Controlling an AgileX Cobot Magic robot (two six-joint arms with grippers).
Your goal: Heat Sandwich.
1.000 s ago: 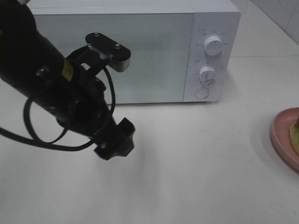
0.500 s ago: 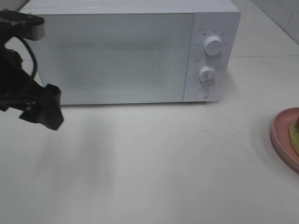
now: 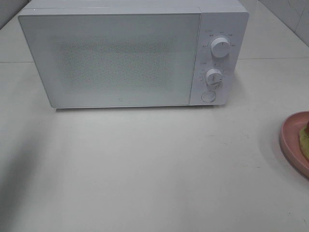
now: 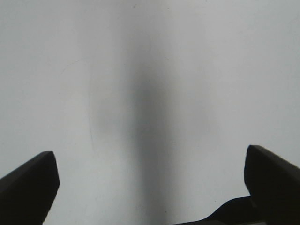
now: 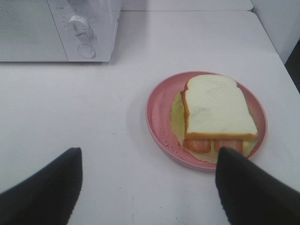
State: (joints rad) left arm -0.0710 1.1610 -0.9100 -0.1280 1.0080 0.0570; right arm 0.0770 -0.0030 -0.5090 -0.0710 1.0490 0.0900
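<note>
Black right pincer [image 5: 147,187] hangs wide open above the plated sandwich [image 5: 216,112]; left pincer [image 4: 150,183] gapes empty.

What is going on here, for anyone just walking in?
Nothing is being handled right now. The white microwave oven stands shut on the pale table. The white-bread sandwich lies on a round pink plate off to the microwave's right. The right gripper hovers open near the plate; the left gripper is open over bare table.
</note>
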